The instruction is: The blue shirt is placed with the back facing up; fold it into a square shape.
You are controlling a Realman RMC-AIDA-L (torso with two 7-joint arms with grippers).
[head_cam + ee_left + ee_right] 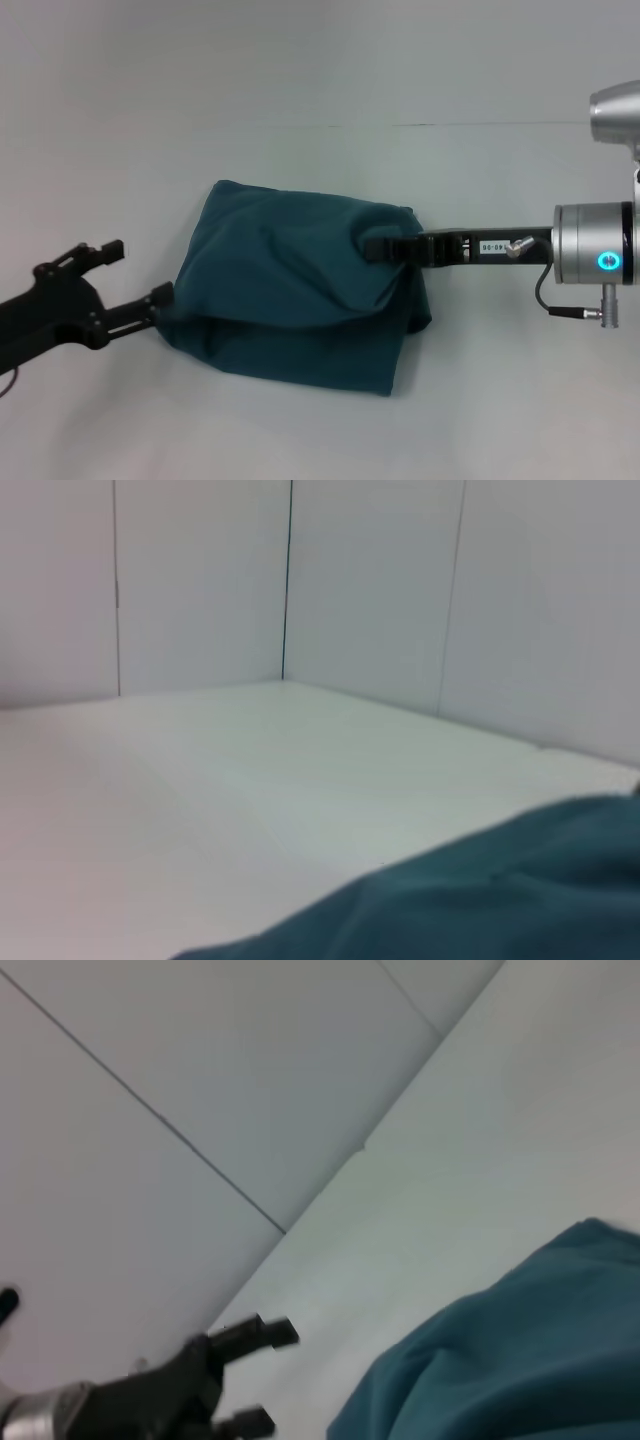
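Right end effector (375, 247) reaching over the folded dark teal-blue knit shirt (290, 290), fingertips pressed into its upper layer; gripping it. Left end effector (140, 290) spread open, lower finger touching the shirt's edge, clasping nothing. Shirt bunched mid white tabletop (300, 80).

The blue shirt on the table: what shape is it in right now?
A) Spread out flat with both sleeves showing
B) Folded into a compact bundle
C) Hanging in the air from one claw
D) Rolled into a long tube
B: the blue shirt lies on the table as a folded, roughly square bundle with layered edges, between the left gripper and the right gripper.
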